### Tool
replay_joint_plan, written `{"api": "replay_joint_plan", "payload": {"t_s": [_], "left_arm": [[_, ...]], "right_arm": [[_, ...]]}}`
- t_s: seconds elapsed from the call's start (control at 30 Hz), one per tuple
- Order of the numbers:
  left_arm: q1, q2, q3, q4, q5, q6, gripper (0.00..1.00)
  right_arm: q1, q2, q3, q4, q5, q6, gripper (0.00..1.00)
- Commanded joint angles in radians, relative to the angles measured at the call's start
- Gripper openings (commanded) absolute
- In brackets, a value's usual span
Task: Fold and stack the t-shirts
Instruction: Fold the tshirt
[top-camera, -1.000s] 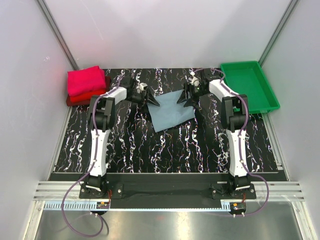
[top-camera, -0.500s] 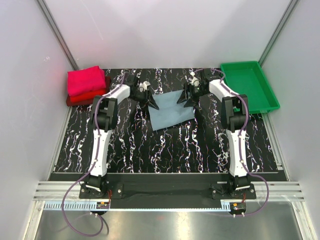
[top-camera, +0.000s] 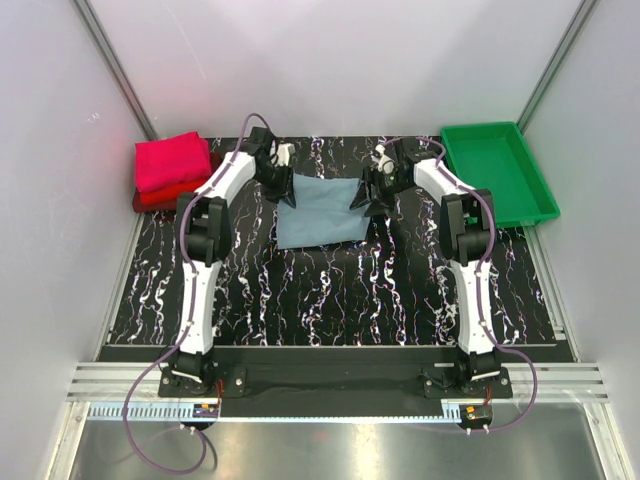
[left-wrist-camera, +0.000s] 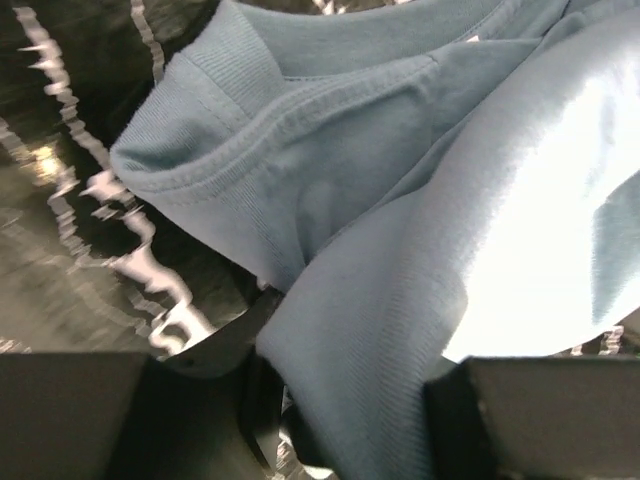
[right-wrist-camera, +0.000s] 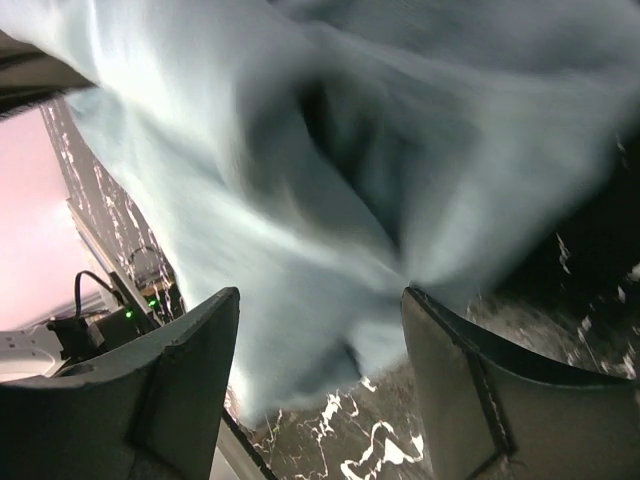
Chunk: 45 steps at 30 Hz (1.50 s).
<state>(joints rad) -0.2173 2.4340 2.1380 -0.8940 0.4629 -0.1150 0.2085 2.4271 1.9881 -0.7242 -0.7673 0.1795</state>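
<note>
The dusty grey-blue t-shirt (top-camera: 318, 212) lies folded as a rectangle at the back middle of the table. My left gripper (top-camera: 281, 182) is at its far left corner, shut on a thick bunch of the cloth; the left wrist view shows the ribbed collar (left-wrist-camera: 235, 75) and cloth (left-wrist-camera: 350, 350) filling the gap between the fingers. My right gripper (top-camera: 363, 196) is at the far right corner, open around bunched cloth (right-wrist-camera: 300, 220), which is blurred. The folded magenta-pink t-shirt (top-camera: 172, 160) sits on the red one (top-camera: 160, 197) at the far left.
A green plastic tray (top-camera: 497, 170) stands at the back right of the black marbled table (top-camera: 330, 290). White walls close in the back and both sides.
My left gripper has moved left and back with the grey-blue t-shirt. It has gone from a tilted diamond to a squarer rectangle lying further left.
</note>
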Motion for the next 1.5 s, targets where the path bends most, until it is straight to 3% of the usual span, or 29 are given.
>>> {"api": "replay_joint_plan", "payload": {"t_s": [0.0,0.33,0.67,1.03,1.23,1.47], "left_arm": [[0.032,-0.124,0.025,-0.025,-0.138,0.107,0.0],[0.104,-0.25,0.03,-0.082,-0.242,0.242,0.0],[0.196,-0.352,0.016,-0.126,-0.316,0.316,0.0],[0.253,-0.345,0.028,-0.125,-0.368,0.337,0.0],[0.254,-0.316,0.187,-0.157,-0.389,0.36,0.0],[0.236,-0.345,0.132,-0.149,-0.371,0.368,0.0]], "right_arm": [[-0.021,-0.098,-0.006,-0.029,0.045,-0.015,0.73],[-0.118,-0.204,-0.035,-0.035,0.074,-0.043,0.75],[-0.13,-0.22,-0.06,-0.038,0.068,-0.038,0.75],[-0.13,-0.227,-0.077,-0.03,0.065,-0.035,0.75],[-0.13,-0.232,-0.083,-0.029,0.069,-0.038,0.76],[-0.13,-0.229,-0.081,-0.026,0.071,-0.034,0.75]]}}
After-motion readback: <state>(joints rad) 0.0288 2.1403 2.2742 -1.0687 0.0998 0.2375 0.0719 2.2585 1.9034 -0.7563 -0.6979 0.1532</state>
